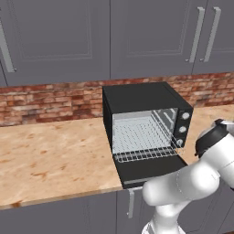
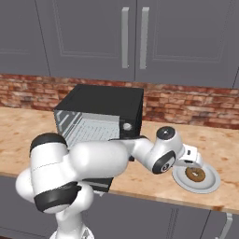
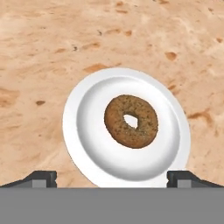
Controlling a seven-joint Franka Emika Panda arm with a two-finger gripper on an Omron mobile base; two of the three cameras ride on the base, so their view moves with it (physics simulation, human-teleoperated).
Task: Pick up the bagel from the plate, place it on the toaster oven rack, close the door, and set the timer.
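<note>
Fingers (image 3: 43, 178) stood spread wide at the frame's bottom corners, bracketing the plate (image 3: 83, 144) so the centred bagel (image 3: 131, 121) could be straddled; the door (image 1: 148, 170) lay open.

The counter (image 1: 50, 160) presents as polished stone, mottled tan with rust-brown flecks, smooth and faintly sheened; the plate (image 3: 87, 144) reads as glazed ceramic, white, smooth, with soft shading at its rim; the bagel (image 3: 116, 120) has a matt, rough brown crust speckled with dark grains; the toaster oven (image 1: 137, 96) casing is matt black, seemingly painted metal; the toaster oven rack (image 1: 144, 154) is bright silver wire; the door (image 1: 146, 170) is flat black and dull; the wall (image 1: 45, 103) behind is rough red brick with pale mortar; the cabinets (image 1: 59, 36) are matt grey, with brushed metallic handles (image 1: 196, 34).
</note>
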